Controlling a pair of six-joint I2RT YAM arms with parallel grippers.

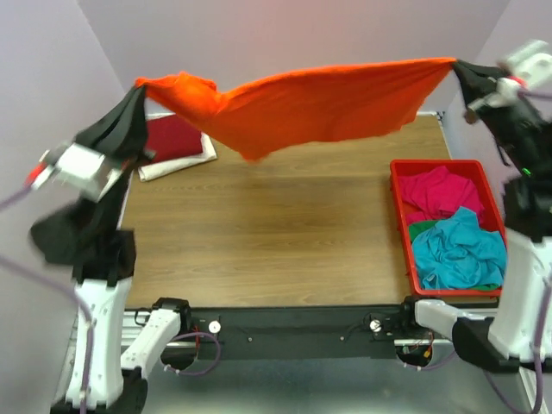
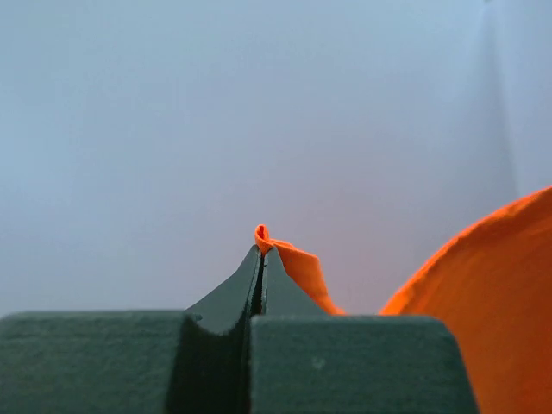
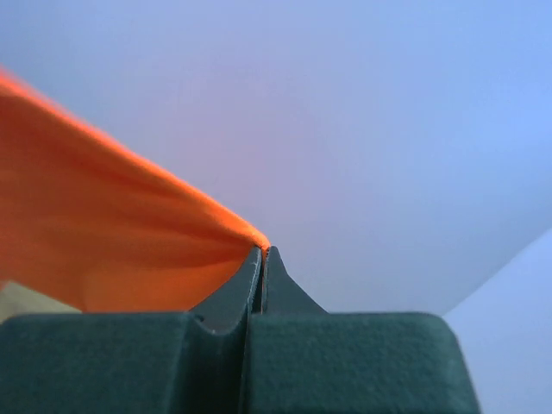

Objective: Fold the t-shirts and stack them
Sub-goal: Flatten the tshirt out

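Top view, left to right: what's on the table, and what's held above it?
On the table: dark red shirt → tray. Above: left gripper → orange shirt → right gripper.

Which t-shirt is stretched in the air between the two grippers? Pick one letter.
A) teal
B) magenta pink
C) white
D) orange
D: the orange t-shirt hangs above the table, one end pinched in the left gripper, the other in the right gripper.
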